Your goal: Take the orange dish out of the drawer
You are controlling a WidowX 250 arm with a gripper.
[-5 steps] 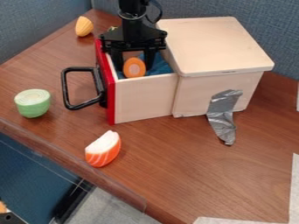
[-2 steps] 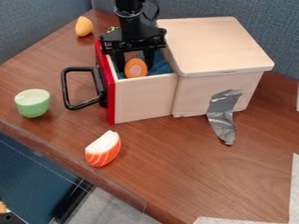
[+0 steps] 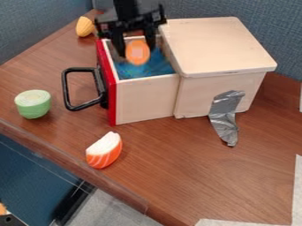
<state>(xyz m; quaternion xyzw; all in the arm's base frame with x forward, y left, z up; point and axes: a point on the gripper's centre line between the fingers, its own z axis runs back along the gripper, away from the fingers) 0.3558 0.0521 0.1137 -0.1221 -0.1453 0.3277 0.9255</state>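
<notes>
Finding: orange dish (image 3: pixel 137 52) clamped between the tool's (image 3: pixel 136 48) fingers, above the open drawer (image 3: pixel 146 100).
I note the box (image 3: pixel 219 48) beside it, toward the counter's (image 3: pixel 177 170) right edge; straight up looks the safest exit.

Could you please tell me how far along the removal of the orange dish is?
Done: the drawer stands open. In hand: the tool holds the orange dish above the blue lining. Left, it seems: bringing it fully clear of the drawer walls and setting it down.
</notes>
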